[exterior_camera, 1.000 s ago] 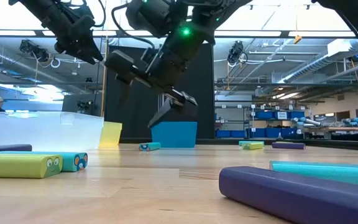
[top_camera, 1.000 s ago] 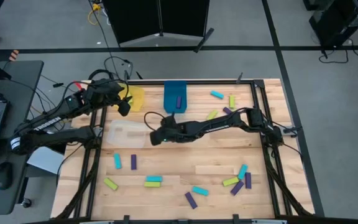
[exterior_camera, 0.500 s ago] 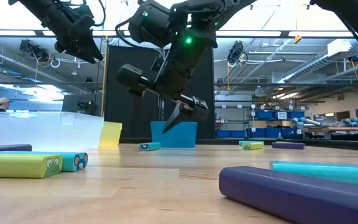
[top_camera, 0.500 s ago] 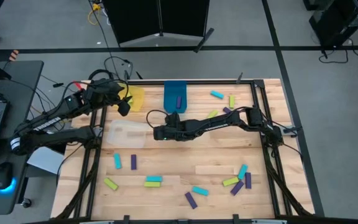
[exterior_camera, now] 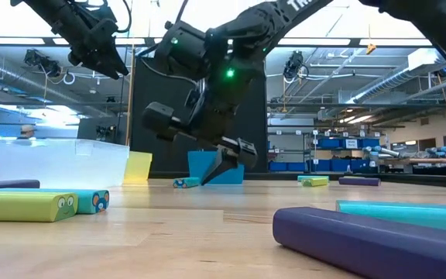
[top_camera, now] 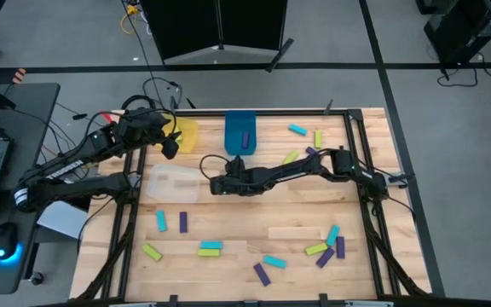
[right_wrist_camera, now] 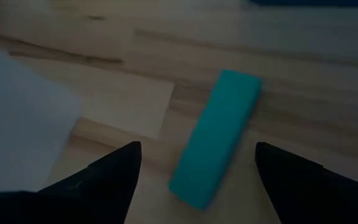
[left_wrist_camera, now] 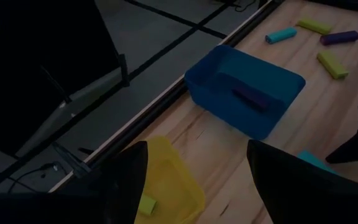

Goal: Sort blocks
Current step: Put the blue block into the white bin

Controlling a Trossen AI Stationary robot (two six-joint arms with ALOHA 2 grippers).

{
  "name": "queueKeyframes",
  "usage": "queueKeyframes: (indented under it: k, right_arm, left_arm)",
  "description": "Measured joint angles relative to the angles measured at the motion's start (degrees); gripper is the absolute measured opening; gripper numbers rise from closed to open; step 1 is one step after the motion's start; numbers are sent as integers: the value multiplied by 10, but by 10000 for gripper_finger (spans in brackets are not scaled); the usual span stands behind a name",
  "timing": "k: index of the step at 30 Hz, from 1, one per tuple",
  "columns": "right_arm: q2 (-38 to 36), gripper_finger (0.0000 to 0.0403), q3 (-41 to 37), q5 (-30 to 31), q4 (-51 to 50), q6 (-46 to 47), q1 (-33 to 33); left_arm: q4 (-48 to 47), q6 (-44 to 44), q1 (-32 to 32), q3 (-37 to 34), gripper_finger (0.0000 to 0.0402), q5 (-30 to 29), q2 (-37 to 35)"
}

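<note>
My right gripper is open, low over the table just right of the clear bin. A teal block lies flat on the wood between its fingers, untouched. In the low view this gripper hangs just above the tabletop. My left gripper is open and held high over the yellow bin, which holds a lime block. The blue bin holds a purple block. More lime, teal and purple blocks lie scattered on the table.
Loose blocks lie along the near side and near right, with others at the far right. The yellow bin stands at the far left, the clear bin at the left-middle and the blue bin at the far side near the middle. In the low view a purple block lies close to the camera.
My right gripper has come down from well above the table to just over it beside the clear bin, staying open. My left arm has kept still.
</note>
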Motion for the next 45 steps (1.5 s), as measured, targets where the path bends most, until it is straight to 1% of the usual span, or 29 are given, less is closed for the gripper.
queueKeyframes:
  k: [5, 10, 13, 23, 33, 38, 45]
  right_arm:
    - [8, 323, 1, 7, -2, -1, -4]
    - [8, 305, 2, -5, -11, 0, -10]
    - [8, 284, 2, -11, -19, -3, -13]
    - [8, 195, 1, -28, -33, -24, -21]
    - [8, 139, 1, -30, -48, -30, -22]
    - [8, 121, 1, -32, -52, -34, -21]
    - [9, 116, 1, -19, -45, -60, -20]
  left_arm:
    - [0, 0, 0, 0, 284, 2, 0]
    - [0, 1, 0, 0, 284, 2, 0]
    - [1, 1, 0, 0, 284, 2, 0]
    - [2, 1, 0, 0, 284, 2, 0]
    - [2, 1, 0, 0, 284, 2, 0]
    - [2, 1, 0, 0, 284, 2, 0]
    - [2, 2, 0, 0, 284, 2, 0]
